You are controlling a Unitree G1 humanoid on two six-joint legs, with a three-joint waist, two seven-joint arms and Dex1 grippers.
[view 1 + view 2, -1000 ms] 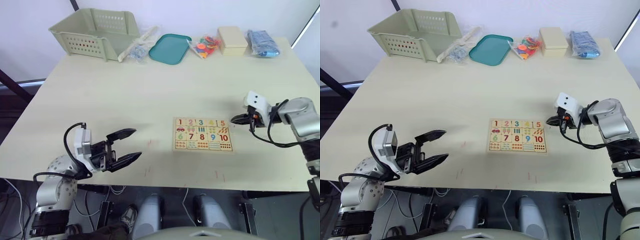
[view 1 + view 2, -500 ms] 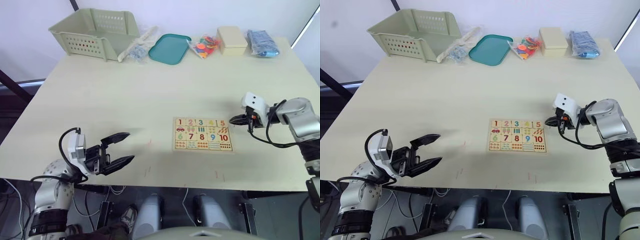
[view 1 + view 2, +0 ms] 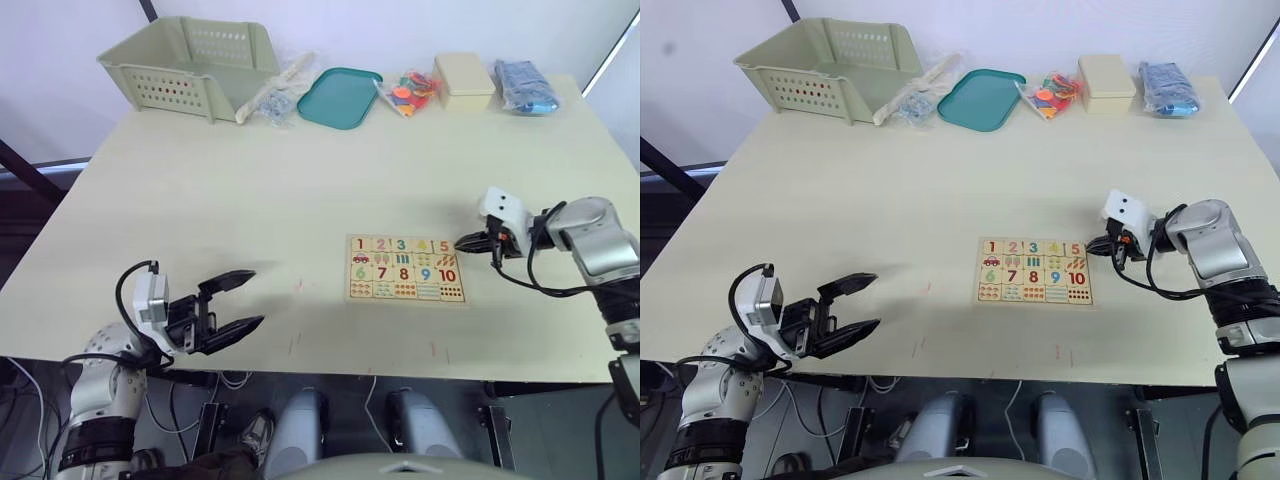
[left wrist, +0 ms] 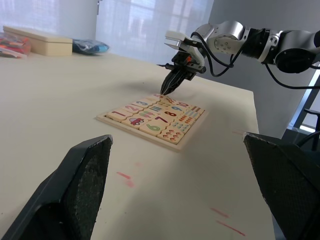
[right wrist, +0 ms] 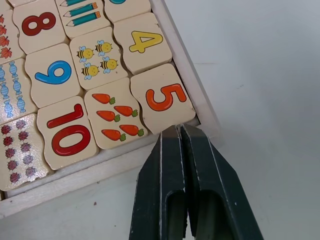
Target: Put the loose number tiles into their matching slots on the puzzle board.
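The puzzle board point(image 3: 405, 269) is a flat rectangle of pale wood with a raised rim, lying on the smooth cream table point(image 3: 300, 190) toward the robot's right of centre; its surface is a grid of rounded-edged wooden pieces printed in bright colours. The number tiles 1 to 5 sit along the top row, each in a slot; the 4 tile point(image 5: 142, 42) is yellow and the 5 tile point(image 5: 163, 97) orange, both seated flush beside the rim, with carrots, bees, a blue 9 and a red 10 printed on the pieces next to them.

The right gripper point(image 5: 178, 132) has its two black fingers pressed together, holding nothing; the tips point at the board's edge just beside the 5 tile, over the rim, and whether they touch the wood cannot be told; the right arm reaches in from the table's right side, forearm roughly level, a white block at the wrist.

The left gripper point(image 3: 245, 298) hangs at the table's near edge on the robot's left, well apart from the board; its fingers are spread wide and empty, pointing toward the board.

At the far edge stand a pale green perforated plastic basket point(image 3: 190, 62), a teal tray point(image 3: 340, 97), a bag of coloured pieces point(image 3: 410, 90), a cream box point(image 3: 465, 80) and a blue packet point(image 3: 524, 84).
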